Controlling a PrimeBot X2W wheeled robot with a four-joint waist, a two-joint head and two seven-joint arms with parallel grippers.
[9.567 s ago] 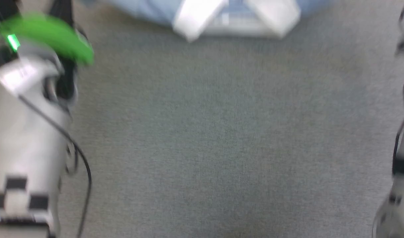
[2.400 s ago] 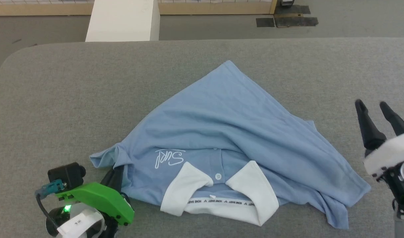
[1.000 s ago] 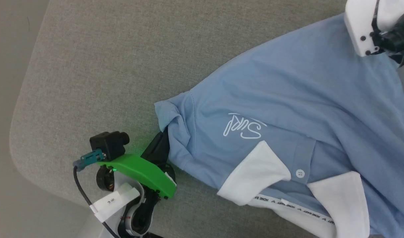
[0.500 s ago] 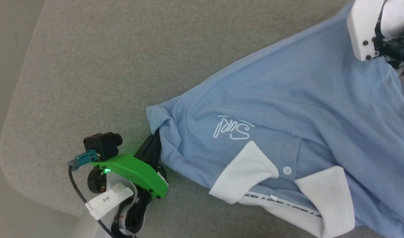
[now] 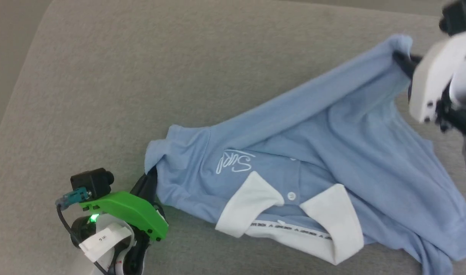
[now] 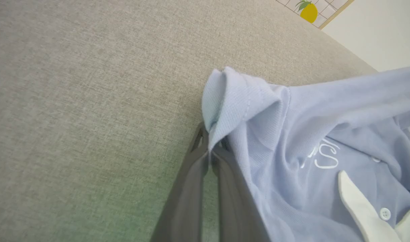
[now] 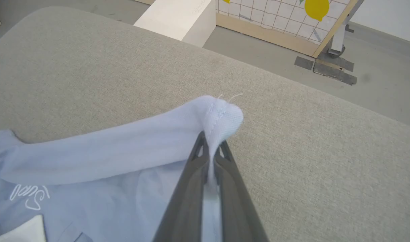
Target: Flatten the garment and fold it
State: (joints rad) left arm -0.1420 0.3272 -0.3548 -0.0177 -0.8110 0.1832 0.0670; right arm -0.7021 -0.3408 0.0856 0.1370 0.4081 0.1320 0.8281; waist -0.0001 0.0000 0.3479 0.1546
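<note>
Grey fabric tabletop (image 5: 141,76) lies open along its far and left edges. Light blue short-sleeved polo shirt with white collar (image 5: 332,152) sprawls front-right; left gripper (image 6: 209,151) clamps its sleeve hem, right gripper (image 7: 210,144) clamps a lifted corner.

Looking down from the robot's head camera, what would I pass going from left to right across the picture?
small black camera → left fingers → garment's white logo → white button → right fingers
</note>
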